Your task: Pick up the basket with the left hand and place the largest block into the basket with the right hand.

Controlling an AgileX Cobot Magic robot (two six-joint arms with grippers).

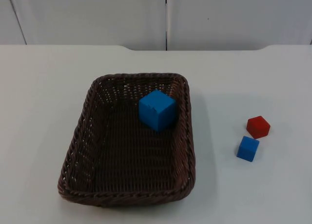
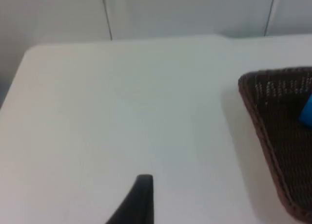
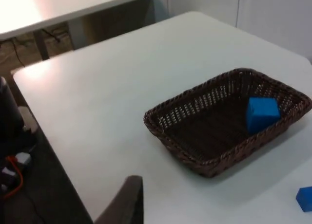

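A dark brown wicker basket (image 1: 78, 136) rests on the white table, left of centre. The largest block, a blue cube (image 1: 157, 109), lies inside it against the far right wall. A small red block (image 1: 258, 126) and a small blue block (image 1: 248, 148) sit on the table to the basket's right, close together. My left gripper (image 2: 141, 199) hangs over bare table, well apart from the basket's corner (image 2: 265, 131), where an edge of the blue cube (image 2: 307, 112) peeks out. My right gripper (image 3: 127, 199) is raised far from the basket (image 3: 195, 158), the blue cube (image 3: 262, 114) and the small blue block (image 3: 304, 198).
The grey partition wall (image 1: 165, 14) closes the table's far side. In the right wrist view the table's edge (image 3: 53, 136) drops to the floor, and a second white table (image 3: 58, 5) stands beyond it.
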